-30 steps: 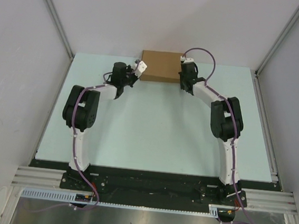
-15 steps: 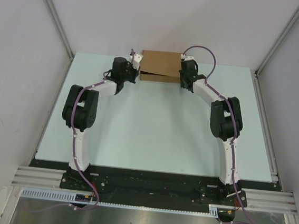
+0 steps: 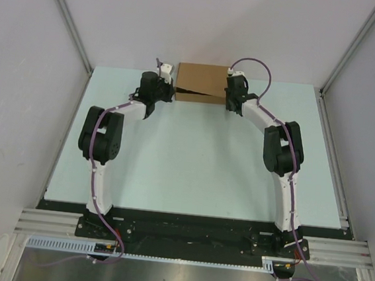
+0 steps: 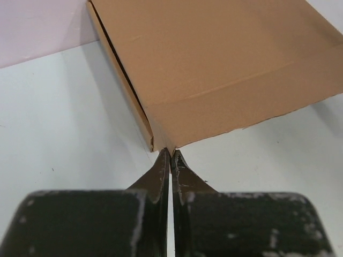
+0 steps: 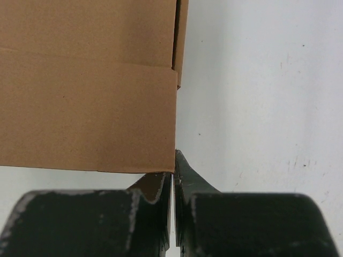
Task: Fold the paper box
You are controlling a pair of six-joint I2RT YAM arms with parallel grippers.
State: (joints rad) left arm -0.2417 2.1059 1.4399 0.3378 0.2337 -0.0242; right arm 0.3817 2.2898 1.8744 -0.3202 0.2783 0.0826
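Observation:
The paper box (image 3: 202, 81) is a flat brown cardboard carton at the far middle of the table. Its top panel stands slightly raised at the front left, with a dark gap under it. My left gripper (image 3: 171, 89) is shut. In the left wrist view its tips (image 4: 170, 153) touch the corner of the paper box (image 4: 214, 64), beside the open side slit. My right gripper (image 3: 226, 99) is shut too. In the right wrist view its tips (image 5: 174, 160) sit at the lower right corner of the top flap of the paper box (image 5: 86, 107), one finger partly under the cardboard.
The pale green table (image 3: 192, 161) ends in a metal rail (image 3: 191, 237) at the near edge, where both arm bases stand. Grey walls and slanted aluminium posts (image 3: 69, 19) close in the sides and back, just behind the box.
My left gripper has swung up and in against the box's left corner. The box's top panel has lifted at the front, opening a dark wedge. The right arm has barely moved.

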